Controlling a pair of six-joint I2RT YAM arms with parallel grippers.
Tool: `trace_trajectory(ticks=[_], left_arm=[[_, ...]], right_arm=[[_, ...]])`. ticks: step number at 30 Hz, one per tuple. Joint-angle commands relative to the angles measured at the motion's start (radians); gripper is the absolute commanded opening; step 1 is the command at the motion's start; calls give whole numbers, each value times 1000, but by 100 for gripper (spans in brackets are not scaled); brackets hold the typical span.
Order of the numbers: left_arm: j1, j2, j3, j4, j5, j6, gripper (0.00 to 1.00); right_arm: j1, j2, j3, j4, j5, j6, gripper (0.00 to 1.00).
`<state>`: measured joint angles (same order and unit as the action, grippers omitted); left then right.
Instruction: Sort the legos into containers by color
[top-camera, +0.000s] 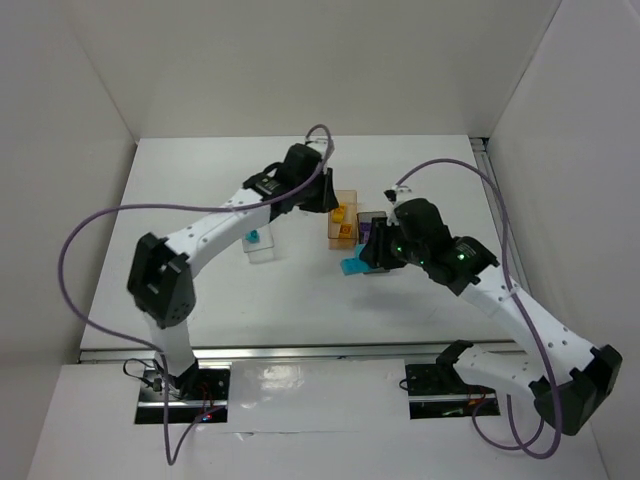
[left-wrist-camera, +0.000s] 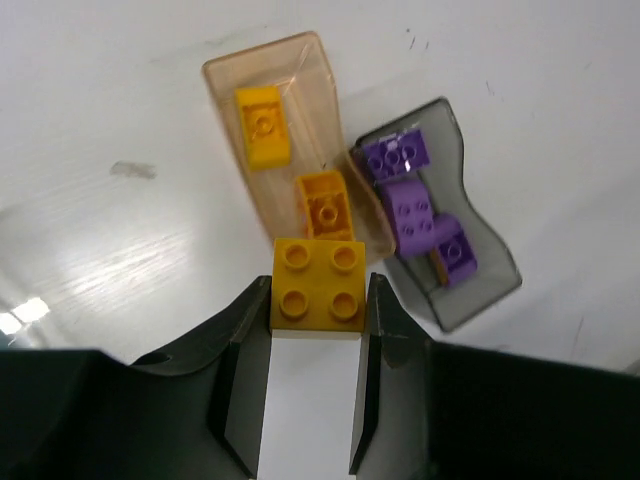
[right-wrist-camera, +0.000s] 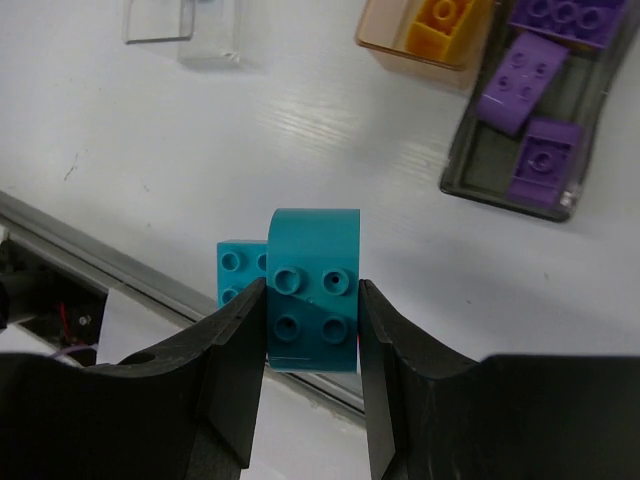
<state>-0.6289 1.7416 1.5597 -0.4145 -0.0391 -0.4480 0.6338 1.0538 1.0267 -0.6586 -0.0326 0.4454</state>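
**Two Bricks Held, Each With Its Bin in Sight**

Top view: The left fingers (top-camera: 326, 192) hang at the upper end of the orange bin (top-camera: 352, 198), centre frame, and their load is hidden from here. Just right of that bin sits the dark grey bin (top-camera: 370, 218). Below it the right fingers (top-camera: 372, 250) carry a teal brick (top-camera: 354, 266). The clear bin (top-camera: 262, 250), with one teal piece inside, lies left of centre across bare counter (top-camera: 300, 300). The left arm is nearer to it, but the right holds the teal.

Left wrist view: The left fingers (left-wrist-camera: 248, 345) are closed narrowly on a yellow four-stud brick (left-wrist-camera: 318, 285), studs toward the lens. The orange bin (left-wrist-camera: 225, 80) lies directly above it in the frame, its near end meeting the brick's top edge. Its long axis leans toward the upper left. Two yellow bricks already lie inside. The dark grey bin (left-wrist-camera: 470, 190), right of centre, holds purple bricks. The drop probably calls for a short advance along that axis.

Right wrist view: The right fingers (right-wrist-camera: 235, 350) clamp the teal brick (right-wrist-camera: 312, 290). A second teal piece (right-wrist-camera: 238, 272) shows at its left edge, and I cannot tell whether the two are joined. The clear bin (right-wrist-camera: 185, 30) lies well apart at the upper left, cut off by the frame's top edge. The orange bin (right-wrist-camera: 385, 40) and dark grey bin (right-wrist-camera: 465, 150) sit at the upper right. The carry looks to run up and left.
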Motion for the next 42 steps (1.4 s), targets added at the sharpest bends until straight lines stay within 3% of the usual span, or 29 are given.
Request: trace_trajectory(ticks=[1, 8, 9, 10, 11, 15, 17, 20, 23, 26, 28, 33, 36, 42], left_arm=[[-15, 184, 182, -17, -65, -58, 0], [-25, 464, 537, -127, -99, -58, 0], [-25, 517, 571, -145, -108, -58, 4], [-25, 541, 601, -158, -108, -58, 15], [-25, 559, 649, -167, -91, -48, 39], [-25, 585, 683, -178, -67, -37, 74], [-25, 572, 674, -178, -56, -37, 80], [-25, 520, 616, -187, -85, -26, 81], [-25, 373, 483, -187, -104, -26, 77], [-25, 140, 239, -94, -66, 18, 74], [0, 11, 16, -9, 13, 43, 74], [15, -391, -416, 343, 411, 150, 80], [-32, -468, -472, 378, 504, 230, 85], [-175, -378, -383, 273, 398, 325, 91]], right_arm=[[-25, -87, 27, -140, 132, 36, 30], [-34, -160, 61, -226, 254, 94, 30], [-34, -160, 61, -226, 264, 95, 30], [-34, -160, 71, -236, 264, 95, 30], [-34, -160, 81, -236, 264, 95, 30], [-34, -149, 92, -236, 273, 95, 30], [-34, -149, 101, -236, 273, 95, 30], [-43, -140, 101, -224, 273, 95, 30], [-43, -127, 101, -172, 244, 85, 30], [-75, -88, 101, -110, 156, 53, 30], [-112, -69, 92, -76, 30, 30, 30], [-302, -37, 82, 7, -324, -31, 30], [-370, -14, 82, 34, -443, -42, 30], [-379, 17, 82, 57, -570, -53, 30]])
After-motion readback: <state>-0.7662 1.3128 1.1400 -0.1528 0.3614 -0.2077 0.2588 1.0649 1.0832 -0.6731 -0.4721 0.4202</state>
